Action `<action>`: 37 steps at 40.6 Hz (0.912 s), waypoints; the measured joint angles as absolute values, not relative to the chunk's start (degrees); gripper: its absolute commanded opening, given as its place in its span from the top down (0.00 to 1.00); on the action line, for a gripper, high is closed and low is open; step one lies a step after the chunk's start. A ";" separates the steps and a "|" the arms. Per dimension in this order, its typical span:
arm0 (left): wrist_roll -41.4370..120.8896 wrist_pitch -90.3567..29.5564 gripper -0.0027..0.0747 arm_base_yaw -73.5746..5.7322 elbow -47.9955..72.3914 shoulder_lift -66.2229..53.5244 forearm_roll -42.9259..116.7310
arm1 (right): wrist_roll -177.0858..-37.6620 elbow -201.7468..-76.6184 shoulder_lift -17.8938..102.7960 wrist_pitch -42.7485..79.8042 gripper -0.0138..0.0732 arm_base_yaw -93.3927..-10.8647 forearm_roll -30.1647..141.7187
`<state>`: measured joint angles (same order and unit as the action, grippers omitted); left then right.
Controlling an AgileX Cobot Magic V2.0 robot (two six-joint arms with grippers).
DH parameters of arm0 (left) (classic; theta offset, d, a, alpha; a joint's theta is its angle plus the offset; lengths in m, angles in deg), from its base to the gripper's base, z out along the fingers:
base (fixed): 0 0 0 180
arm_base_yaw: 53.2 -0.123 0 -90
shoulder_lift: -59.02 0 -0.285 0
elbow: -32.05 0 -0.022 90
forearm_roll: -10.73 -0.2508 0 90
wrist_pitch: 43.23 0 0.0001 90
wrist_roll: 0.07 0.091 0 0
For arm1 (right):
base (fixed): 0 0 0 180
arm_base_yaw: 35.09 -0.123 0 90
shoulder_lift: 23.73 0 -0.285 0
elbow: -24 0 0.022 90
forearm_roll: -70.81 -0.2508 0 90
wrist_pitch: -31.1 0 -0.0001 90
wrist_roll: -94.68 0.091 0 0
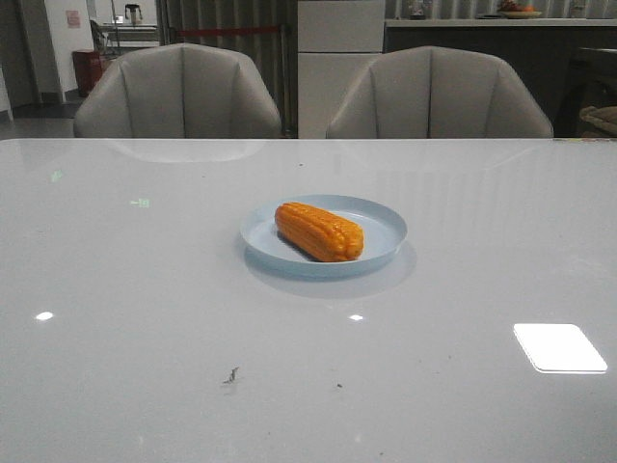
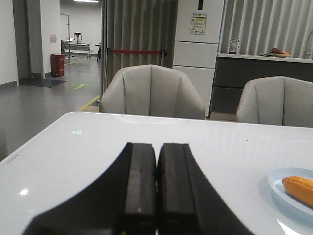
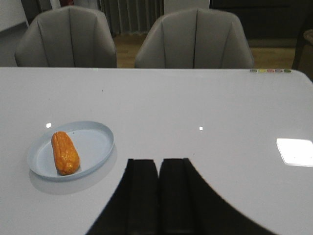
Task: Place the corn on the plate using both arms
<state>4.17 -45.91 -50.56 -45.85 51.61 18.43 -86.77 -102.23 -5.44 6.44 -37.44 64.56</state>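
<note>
Now, line by line:
Left gripper (image 2: 156, 188): fingers pressed together, nothing between them, raised above the white table (image 2: 73, 147).
Right gripper (image 3: 159, 196): fingers together as well, only a thin seam between the pads, empty, also over the table.
Corn (image 1: 319, 231): lying flat on the plate, slanted across it, apart from both grippers; ahead and off to the right of the left gripper, ahead and off to the left of the right gripper.
Plate (image 1: 386, 227): round, pale blue, resting on the table between the two grippers' lines of sight, touched by neither.
Table beyond the plate: glossy, with bright light reflections.
Chairs (image 1: 178, 92): two grey ones past the far table edge, well beyond both grippers.
</note>
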 measured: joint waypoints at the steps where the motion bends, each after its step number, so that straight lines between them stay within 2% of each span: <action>1: 4.17 -45.91 0.84 -50.56 -45.85 51.61 18.43 | -86.77 -100.74 -7.24 7.47 0.80 -37.44 64.56; 8: 4.17 -45.91 0.84 -50.56 -45.85 51.61 18.43 | -86.77 -89.32 -15.33 20.66 0.80 -37.44 64.56; 15: 4.17 -45.91 0.84 -50.56 -45.85 51.61 18.43 | -86.77 -79.00 -16.54 31.76 0.80 -37.44 64.46; 37: 4.17 -45.92 0.84 -50.56 -45.85 51.61 18.43 | -86.77 -77.24 -16.54 26.31 0.80 -37.44 64.36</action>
